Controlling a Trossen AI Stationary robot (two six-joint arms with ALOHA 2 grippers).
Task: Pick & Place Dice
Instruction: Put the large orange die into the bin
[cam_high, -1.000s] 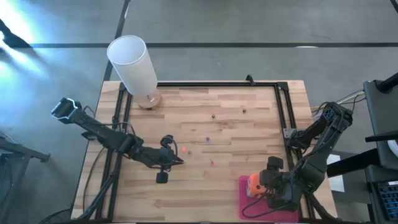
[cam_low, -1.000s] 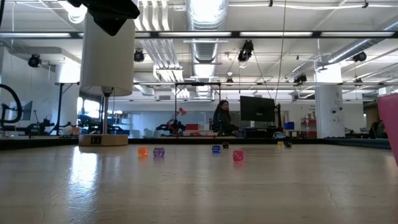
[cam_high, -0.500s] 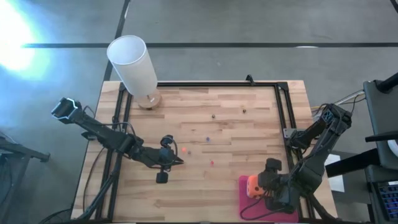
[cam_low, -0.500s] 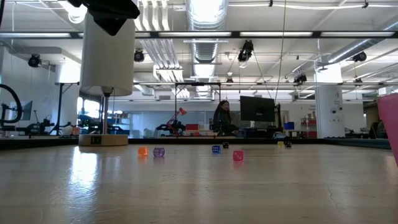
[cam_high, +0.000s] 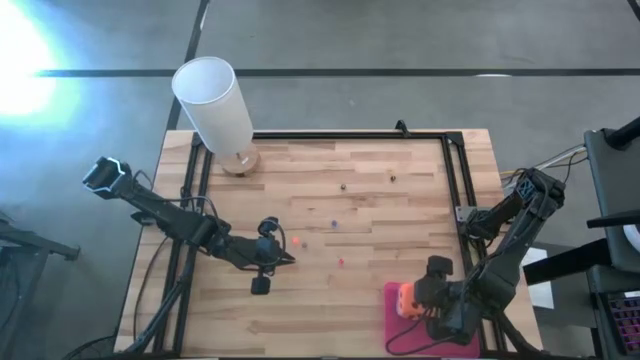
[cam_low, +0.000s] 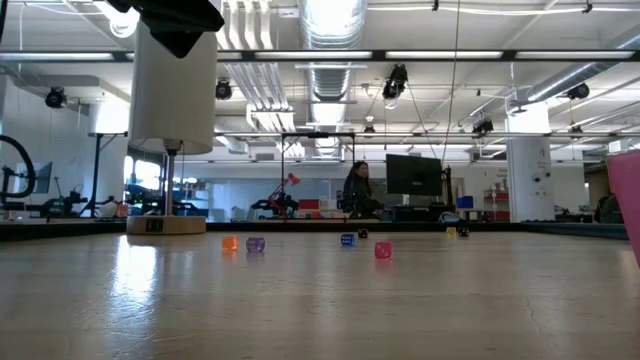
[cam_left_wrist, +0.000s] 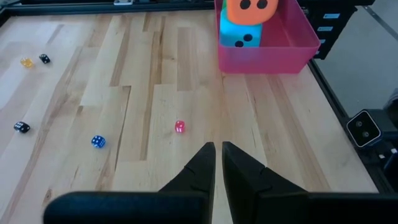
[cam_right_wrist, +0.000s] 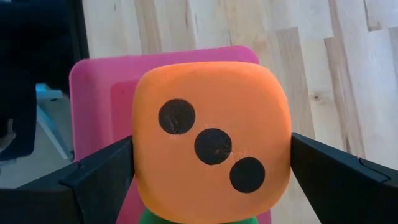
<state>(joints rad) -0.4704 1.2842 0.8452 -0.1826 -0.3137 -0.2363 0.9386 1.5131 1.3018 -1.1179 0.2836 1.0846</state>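
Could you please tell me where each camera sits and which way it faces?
High: overhead, straight down; table, both arms.
Low: tabletop height, level across small dice.
Left wrist: behind left end effector, facing pink tray.
Right wrist: behind right end effector, close on orange die.
Shared: both wrist views show that die.

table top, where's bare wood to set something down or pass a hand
Bare: the table between the white cylinder and the right rail, and the front edge left of the pink tray. Crowded: mid-table, small dice beside the left pincer; the tray corner under the right pincer.
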